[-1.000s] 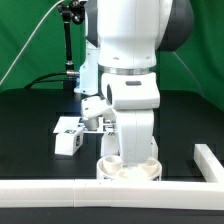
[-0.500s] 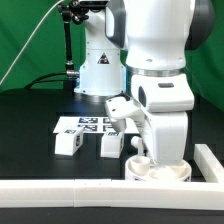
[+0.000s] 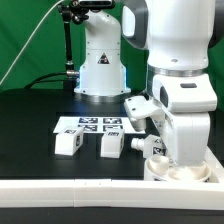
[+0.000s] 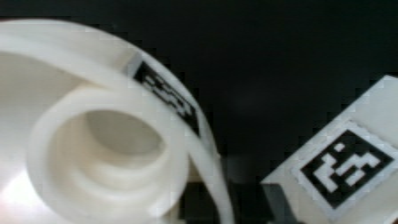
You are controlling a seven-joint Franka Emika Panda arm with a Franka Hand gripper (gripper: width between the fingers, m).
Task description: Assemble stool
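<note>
The round white seat disc (image 3: 184, 171) lies low on the black table, against the front rail at the exterior view's right. My gripper (image 3: 168, 158) reaches down onto its rim; the big white wrist hides the fingers. In the wrist view the seat disc (image 4: 98, 130) fills the left half of the picture, with its round socket and a black tag on the rim wall, and no fingertips show. Two blocky white legs (image 3: 68, 141) (image 3: 112, 145) lie on the table to the exterior view's left of the seat. A white tagged part (image 4: 347, 165) lies close beside the seat; I cannot tell which part it is.
The marker board (image 3: 90, 124) lies flat behind the legs. The long white rail (image 3: 70, 186) runs along the front edge and turns back at the right corner (image 3: 218, 160). The robot base (image 3: 100, 70) and a black stand (image 3: 68, 45) are at the back.
The arm has swept toward the exterior view's right along the front rail, and the seat disc has moved with it toward the right corner. The two legs have not moved.
</note>
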